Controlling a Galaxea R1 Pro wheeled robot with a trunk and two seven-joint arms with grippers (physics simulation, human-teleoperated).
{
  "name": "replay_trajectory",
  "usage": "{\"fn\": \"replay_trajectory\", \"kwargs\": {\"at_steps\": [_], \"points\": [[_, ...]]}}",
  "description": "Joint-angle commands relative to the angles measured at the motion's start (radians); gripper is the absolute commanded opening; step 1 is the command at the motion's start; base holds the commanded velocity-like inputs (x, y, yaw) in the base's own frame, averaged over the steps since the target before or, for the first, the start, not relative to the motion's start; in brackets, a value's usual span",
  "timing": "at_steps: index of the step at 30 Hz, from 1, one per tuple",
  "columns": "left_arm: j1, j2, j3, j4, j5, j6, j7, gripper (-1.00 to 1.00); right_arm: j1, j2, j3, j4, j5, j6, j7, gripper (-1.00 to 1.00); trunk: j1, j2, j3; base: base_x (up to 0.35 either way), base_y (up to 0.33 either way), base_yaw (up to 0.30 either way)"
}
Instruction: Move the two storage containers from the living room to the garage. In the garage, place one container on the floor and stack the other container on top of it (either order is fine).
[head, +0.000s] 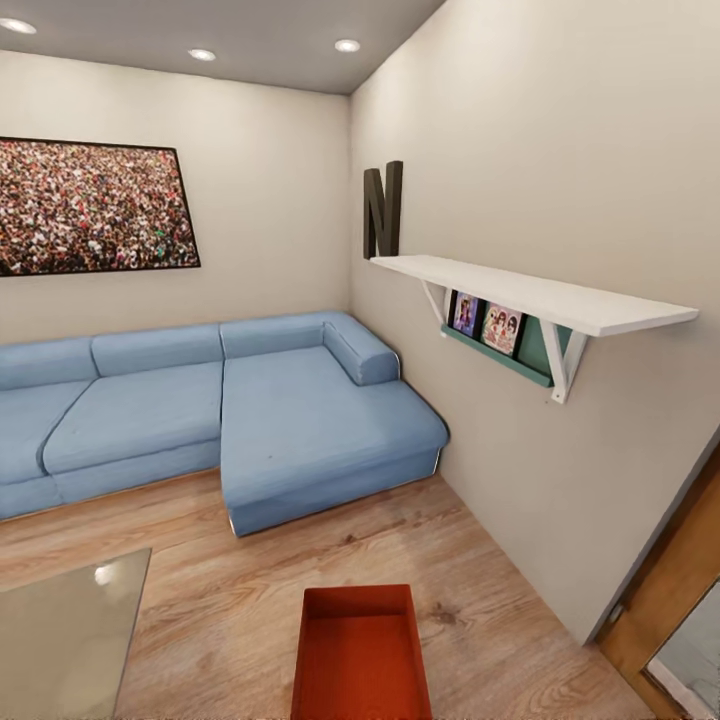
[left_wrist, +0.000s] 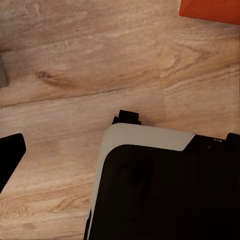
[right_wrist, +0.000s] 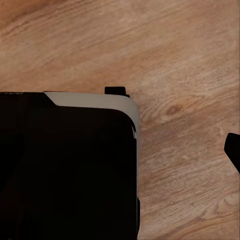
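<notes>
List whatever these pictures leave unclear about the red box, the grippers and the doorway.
- Red box: head view, its near end is cut off by the bottom edge.
- Left wrist view: just a corner of the box is in frame.
- Fingers: each wrist view has a dark tip at the picture edge, so open or shut cannot be told.
- Wooden door: head view, cropped by the right edge.

Open wood floor (head: 230, 600) is lying around the red box (head: 362, 655) on its far, left and right sides; the sofa (head: 300, 430) is blocking the way beyond it; a glass table (head: 60, 630) is crowding the left. The wall (head: 560, 440) and its shelf (head: 530, 290) are closing in the right.
</notes>
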Motion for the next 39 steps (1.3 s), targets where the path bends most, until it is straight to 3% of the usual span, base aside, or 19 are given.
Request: {"fn": "replay_trajectory", "kwargs": {"at_steps": [1, 39], "points": [[-0.001, 0.000, -0.009, 0.001, 0.008, -0.003, 0.002, 1.00, -0.001, 0.000, 0.005, 0.003, -0.004, -0.005, -0.002, 1.00, 0.000, -0.001, -0.003, 0.000, 0.000, 0.000], [-0.001, 0.000, -0.007, 0.001, 0.008, -0.003, 0.001, 1.00, -0.001, 0.002, 0.005, 0.003, -0.004, -0.005, -0.008, 1.00, 0.000, -0.001, -0.063, 0.000, -0.025, 0.000]]}}
